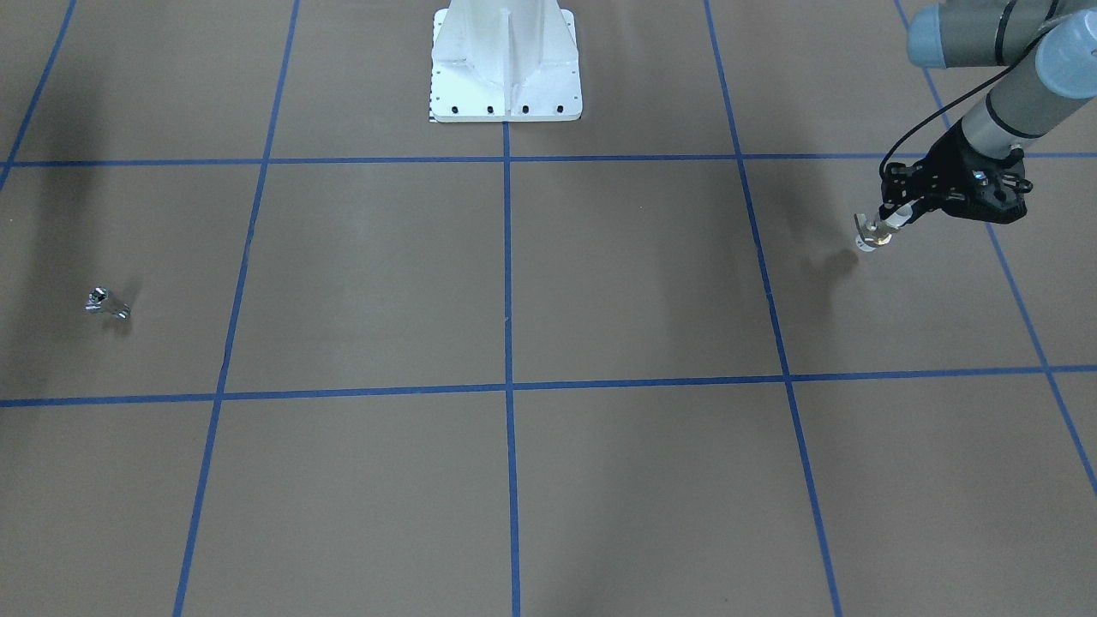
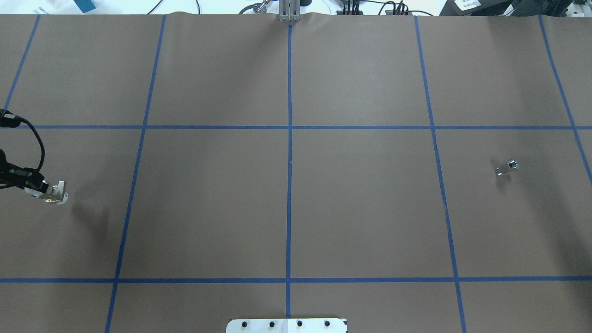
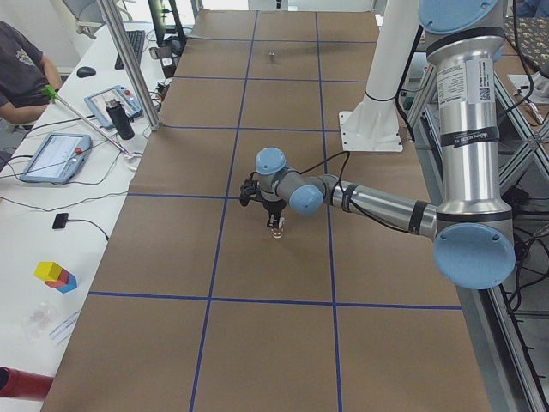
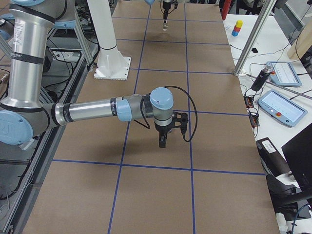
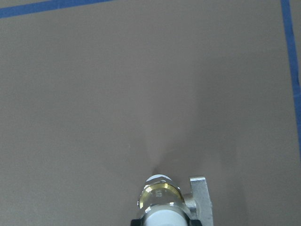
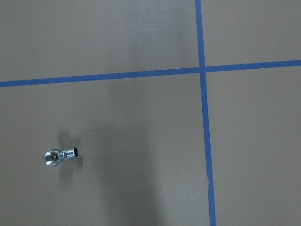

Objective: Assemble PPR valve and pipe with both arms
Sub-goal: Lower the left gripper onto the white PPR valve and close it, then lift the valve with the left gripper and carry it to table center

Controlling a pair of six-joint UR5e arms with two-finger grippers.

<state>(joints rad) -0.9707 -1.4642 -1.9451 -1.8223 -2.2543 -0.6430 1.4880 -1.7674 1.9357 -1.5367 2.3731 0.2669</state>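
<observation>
Left gripper (image 1: 876, 230) was pinching the PPR valve (image 1: 874, 237) at its fingertips. The brass ring and side lever showed just past them, pointing down. The valve hung clear of the table (image 1: 600, 283), its shadow falling apart from it. Right gripper (image 4: 163, 140) hung fingers-down over the table - spread or pressed together, couldn't tell, since only the side view caught it. Pipe (image 6: 61, 156) lay on its side on the table below the right gripper - low and left in its wrist view, nothing touching it, well apart from the left gripper.
</observation>
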